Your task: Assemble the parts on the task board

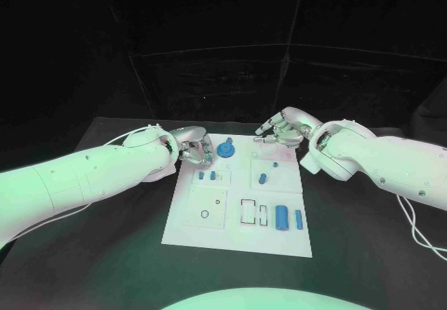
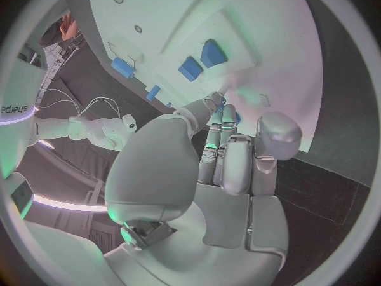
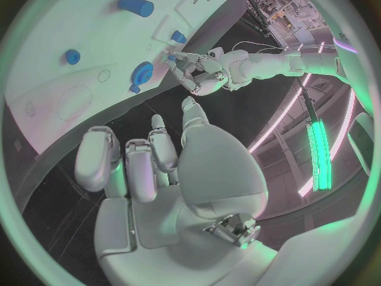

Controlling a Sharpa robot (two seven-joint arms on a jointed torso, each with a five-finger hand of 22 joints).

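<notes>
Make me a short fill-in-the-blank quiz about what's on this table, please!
1. The white board lies on a ____ table.
2. The small parts on the board are coloured ____.
3. The round gear-like part sits at the board's far edge, nearest the robot's ____ hand.
4. The right hand holds ____.

Missing words: black; blue; left; nothing

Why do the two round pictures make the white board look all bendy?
Both wrist views come through a fisheye lens, so the task board's straight edges curve in the left wrist view and bend again in the right wrist view; in the head view the board's edges stay straight, under greenish light.
</notes>
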